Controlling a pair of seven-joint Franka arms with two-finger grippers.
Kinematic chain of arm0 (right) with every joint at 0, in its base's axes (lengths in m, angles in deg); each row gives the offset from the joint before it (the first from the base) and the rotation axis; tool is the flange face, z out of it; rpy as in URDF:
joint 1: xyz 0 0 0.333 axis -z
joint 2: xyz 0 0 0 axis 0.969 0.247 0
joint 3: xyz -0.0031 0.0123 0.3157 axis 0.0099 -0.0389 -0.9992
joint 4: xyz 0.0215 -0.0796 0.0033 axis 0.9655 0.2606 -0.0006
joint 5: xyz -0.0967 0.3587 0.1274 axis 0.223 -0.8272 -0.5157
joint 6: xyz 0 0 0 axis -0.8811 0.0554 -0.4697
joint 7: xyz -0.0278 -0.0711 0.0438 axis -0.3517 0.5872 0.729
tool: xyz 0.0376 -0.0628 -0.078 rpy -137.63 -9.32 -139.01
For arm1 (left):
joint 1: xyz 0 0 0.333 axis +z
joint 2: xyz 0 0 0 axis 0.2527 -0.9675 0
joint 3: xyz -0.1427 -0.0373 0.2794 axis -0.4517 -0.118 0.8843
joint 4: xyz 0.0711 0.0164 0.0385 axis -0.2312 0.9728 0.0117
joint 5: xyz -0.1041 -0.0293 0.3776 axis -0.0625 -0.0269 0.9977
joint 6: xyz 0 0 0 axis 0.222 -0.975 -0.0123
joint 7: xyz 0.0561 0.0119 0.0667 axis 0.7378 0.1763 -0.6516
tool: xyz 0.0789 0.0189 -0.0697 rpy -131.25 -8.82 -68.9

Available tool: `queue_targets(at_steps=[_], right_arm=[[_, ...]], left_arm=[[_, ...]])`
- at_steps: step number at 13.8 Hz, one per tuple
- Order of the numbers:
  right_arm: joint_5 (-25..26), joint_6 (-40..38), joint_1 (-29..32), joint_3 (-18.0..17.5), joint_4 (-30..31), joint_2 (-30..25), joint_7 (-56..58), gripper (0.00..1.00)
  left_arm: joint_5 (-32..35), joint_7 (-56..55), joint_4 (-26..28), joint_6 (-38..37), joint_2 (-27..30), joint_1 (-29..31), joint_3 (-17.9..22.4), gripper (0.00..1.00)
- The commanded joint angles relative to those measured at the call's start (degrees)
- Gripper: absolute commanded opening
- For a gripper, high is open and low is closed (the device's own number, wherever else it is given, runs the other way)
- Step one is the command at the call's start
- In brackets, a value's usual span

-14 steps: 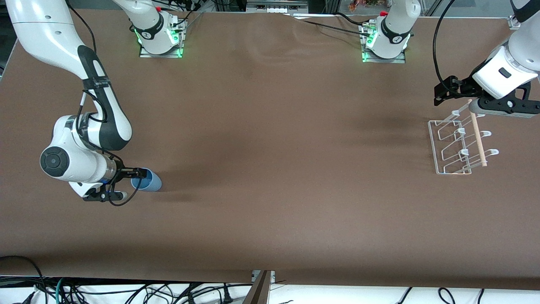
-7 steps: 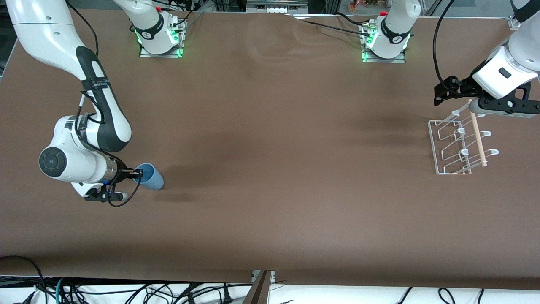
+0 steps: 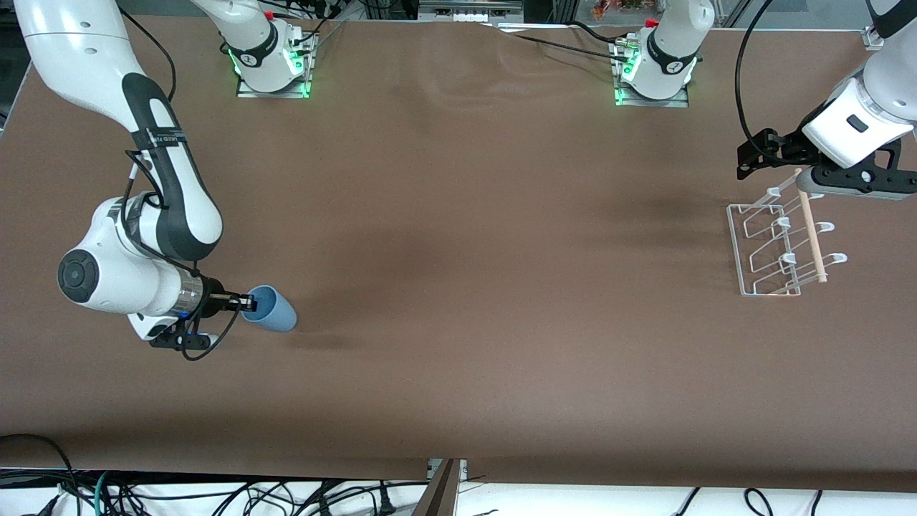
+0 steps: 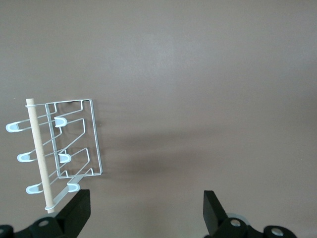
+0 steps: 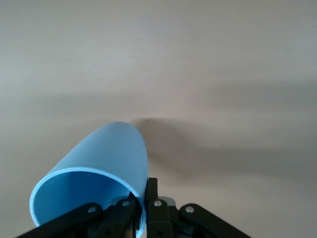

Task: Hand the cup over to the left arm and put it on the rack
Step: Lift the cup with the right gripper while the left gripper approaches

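The light-blue cup [image 3: 271,309] hangs tilted on its side over the table toward the right arm's end. My right gripper [image 3: 247,304] is shut on the cup's rim, one finger inside and one outside. In the right wrist view the cup [image 5: 104,171] fills the lower part, pinched by my right gripper [image 5: 143,210]. The white wire rack [image 3: 777,247] with its wooden dowel stands toward the left arm's end. My left gripper [image 3: 749,159] waits open and empty over the table beside the rack. The left wrist view shows the rack [image 4: 62,148] under my open left gripper [image 4: 146,215].
The two arm bases [image 3: 271,64] stand lit green on the table edge farthest from the front camera. Black cables run along that edge. Brown table [image 3: 501,287] lies between the cup and the rack.
My right gripper has lifted the cup off the table and carried it a little toward the left arm's end. The left arm has not moved.
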Motion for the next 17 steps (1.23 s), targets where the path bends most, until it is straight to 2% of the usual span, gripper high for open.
queue_targets(at_steps=[1,5,7,10,12,15,17], right_arm=[[-6.10,-1.82,-3.59,0.05,-3.04,0.05,-4.09,0.00],[-10.24,-1.74,-10.18,0.05,-7.08,0.14,-11.39,0.00],[-14.18,-1.30,-12.48,0.05,-8.23,0.31,-14.47,0.00],[-21.13,-0.95,-15.20,0.05,-9.99,0.66,-16.59,0.00],[-25.34,0.19,-17.83,0.05,-10.70,0.75,-18.34,0.00],[-30.97,7.03,-22.92,0.05,-11.22,0.84,-22.47,0.00],[-32.66,10.64,-26.09,0.05,-12.71,1.72,-25.98,0.00]], left_arm=[[0.57,0.33,-0.26,-0.48,0.19,0.19,-0.20,1.00],[0.40,1.03,-0.18,-0.91,-0.16,0.19,-0.20,1.00],[-0.74,1.12,-0.35,-4.32,-1.91,-0.50,-0.20,1.00],[-6.61,1.47,-1.40,-4.61,-3.41,-0.86,-0.91,1.00],[-11.01,6.28,-3.50,-4.43,-5.60,-0.77,-0.99,1.00],[-16.20,11.83,-7.11,-4.08,-8.59,-0.77,-0.91,1.00],[-18.93,17.26,-8.70,-2.59,-10.35,-1.03,-1.08,1.00]])
